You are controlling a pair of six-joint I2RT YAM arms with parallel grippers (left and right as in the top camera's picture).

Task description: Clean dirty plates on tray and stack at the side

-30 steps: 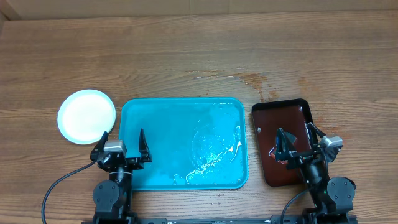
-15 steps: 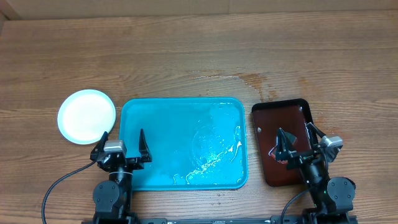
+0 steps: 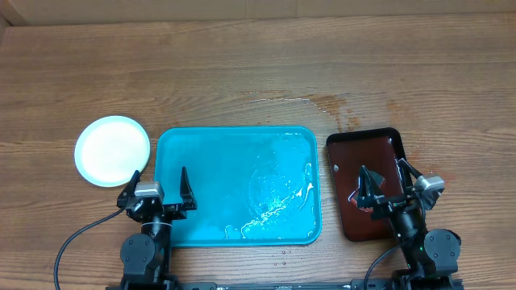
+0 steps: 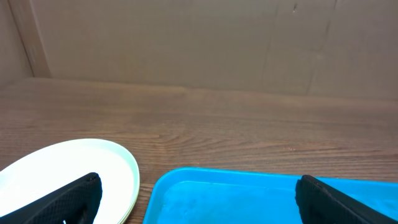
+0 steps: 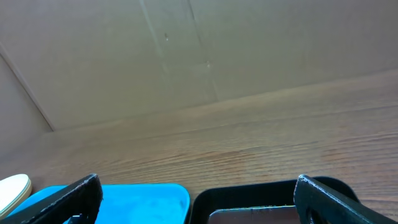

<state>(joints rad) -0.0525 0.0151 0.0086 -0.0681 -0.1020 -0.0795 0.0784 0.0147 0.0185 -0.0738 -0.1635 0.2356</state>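
Note:
The plates (image 3: 112, 151) sit as one pale stack on the table, left of the turquoise tray (image 3: 218, 161); the top one looks clean and white. The stack also shows in the left wrist view (image 4: 68, 171) and at the left edge of the right wrist view (image 5: 13, 186). The tray holds no plates, only wet streaks at its right half. My left gripper (image 3: 158, 190) is open and empty over the tray's front left corner (image 4: 205, 193). My right gripper (image 3: 387, 184) is open and empty over the dark reddish-brown tray (image 3: 355, 153).
The dark reddish-brown tray with black rim (image 5: 249, 199) lies right of the turquoise tray (image 5: 143, 199). A wet patch (image 3: 322, 103) marks the wood behind the two trays. A cardboard wall (image 4: 186, 43) stands at the table's far edge.

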